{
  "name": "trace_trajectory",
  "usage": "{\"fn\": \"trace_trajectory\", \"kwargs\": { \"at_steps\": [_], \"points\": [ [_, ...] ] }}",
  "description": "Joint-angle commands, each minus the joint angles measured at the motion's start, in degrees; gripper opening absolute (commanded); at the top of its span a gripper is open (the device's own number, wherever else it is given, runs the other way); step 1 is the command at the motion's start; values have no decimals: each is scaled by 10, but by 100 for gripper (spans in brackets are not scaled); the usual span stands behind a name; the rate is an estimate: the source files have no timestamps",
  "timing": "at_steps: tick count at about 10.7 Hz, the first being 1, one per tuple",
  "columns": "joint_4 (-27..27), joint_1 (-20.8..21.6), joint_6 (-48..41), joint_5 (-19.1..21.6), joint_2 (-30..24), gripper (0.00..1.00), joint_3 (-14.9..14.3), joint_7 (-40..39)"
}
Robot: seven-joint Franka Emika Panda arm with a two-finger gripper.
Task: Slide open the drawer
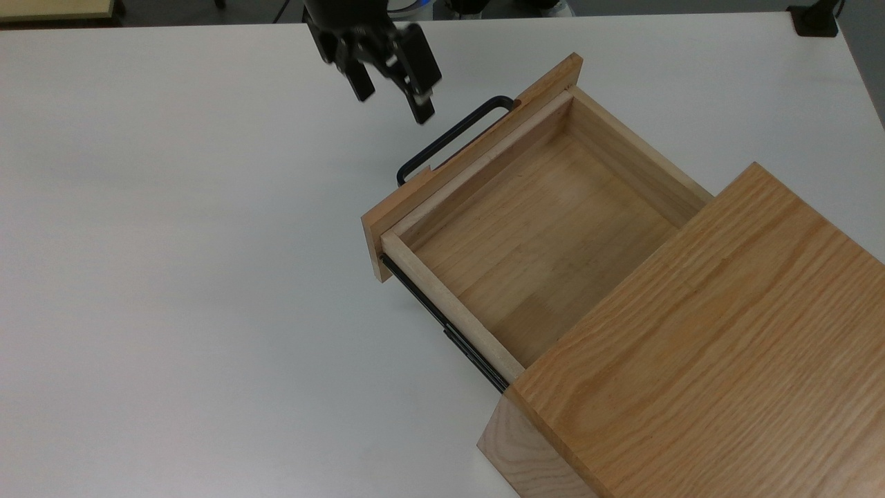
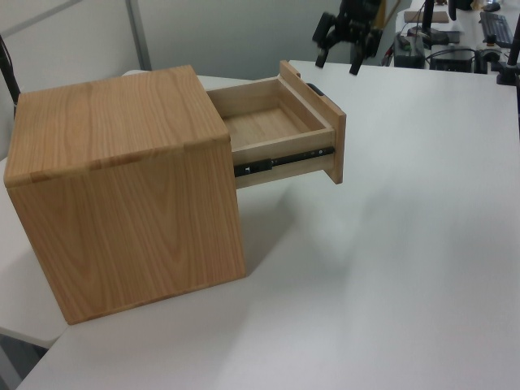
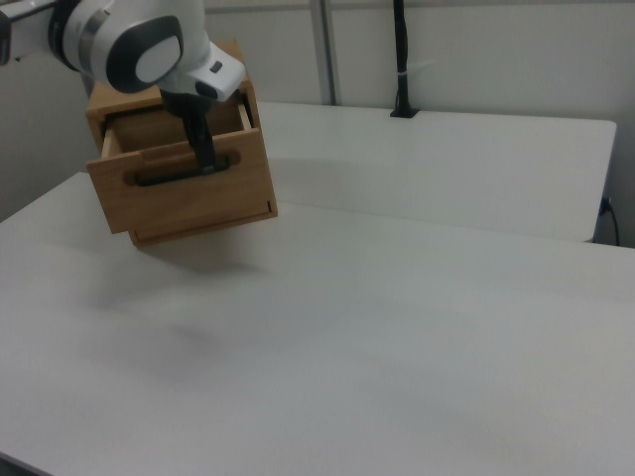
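Nearest in the top view, the oak cabinet sits on the white table, and the drawer stands pulled well out of it, its bare wooden floor showing and a black side rail exposed along its near side. Beyond the tray comes the drawer's flat front panel with the thin black handle on its outer face. Farther still, the gripper hangs above the table with its jaws spread wide and holding nothing; the handle lies just below and to the top view's right of the fingertips, apart from them. The left view shows the gripper raised beyond the drawer's front.
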Motion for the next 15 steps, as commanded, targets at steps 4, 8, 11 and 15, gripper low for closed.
{"fn": "trace_trajectory", "kwargs": {
  "at_steps": [4, 8, 11, 15],
  "points": [
    [-2, 3, -148, -44, -74, 100, -32, -39],
    [-14, 16, -163, -158, -90, 100, -23, -200],
    [-12, 6, -166, -191, -88, 100, -28, -406],
    [21, 1, -186, -189, -80, 100, -43, -385]
  ]
}}
